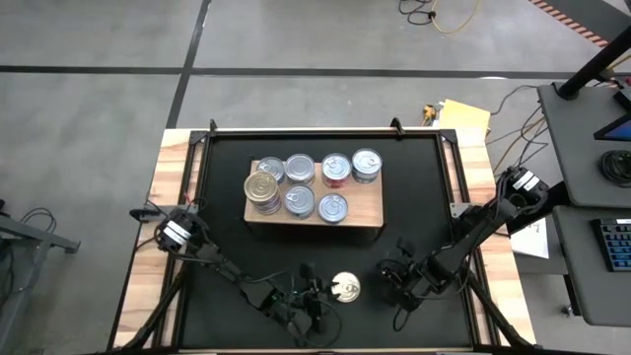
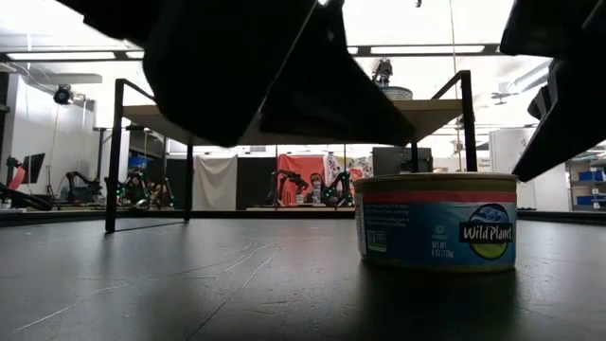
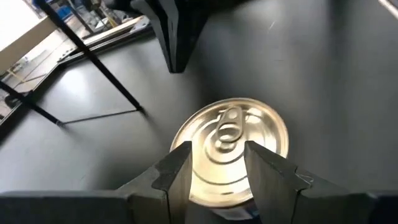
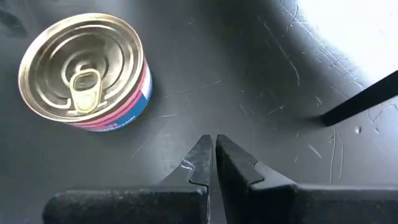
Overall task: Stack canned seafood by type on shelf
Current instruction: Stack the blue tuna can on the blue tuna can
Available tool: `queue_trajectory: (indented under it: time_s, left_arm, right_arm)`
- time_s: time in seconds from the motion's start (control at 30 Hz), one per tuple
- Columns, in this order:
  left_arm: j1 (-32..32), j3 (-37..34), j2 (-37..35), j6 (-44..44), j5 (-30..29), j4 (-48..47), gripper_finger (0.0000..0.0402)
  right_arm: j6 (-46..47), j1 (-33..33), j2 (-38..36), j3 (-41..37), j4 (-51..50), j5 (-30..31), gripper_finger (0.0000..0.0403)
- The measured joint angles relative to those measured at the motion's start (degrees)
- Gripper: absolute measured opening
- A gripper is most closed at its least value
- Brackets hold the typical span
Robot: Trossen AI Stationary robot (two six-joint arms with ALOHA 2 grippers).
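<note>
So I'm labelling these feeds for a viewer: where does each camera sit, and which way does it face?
High: overhead, facing down on the light-wood shelf; both arms show.
Low: at tabletop height, facing level past the loose gold-lidded round tin; dark arm parts overhead.
Left wrist: above that tin, the left gripper open.
Right wrist: facing the black mat, the right gripper shut, the tin off to one side.
All four share the tin.

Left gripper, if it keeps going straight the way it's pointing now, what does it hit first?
Most likely the loose gold-lidded can on the black mat. The left gripper hangs above it, fingers open over the lid; how far above is unclear.
</note>
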Motion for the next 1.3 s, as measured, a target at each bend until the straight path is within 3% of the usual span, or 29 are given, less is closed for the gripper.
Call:
queue_trajectory:
  time_s: [0.6, 1.3]
  left_arm:
    - [0.1, 0.8, -0.3, 0.9, 0.3, -0.5, 0.0131]
    - [0.8, 0.3, -0.1, -0.7, 5.7, -0.6, 0.0131]
  right_arm:
    - [0.7, 0.2, 7.5, 0.0, 3.0, -0.2, 0.0012]
    - [0.1, 0.2, 7.3, 0.0, 3.5, -0.1, 0.0012]
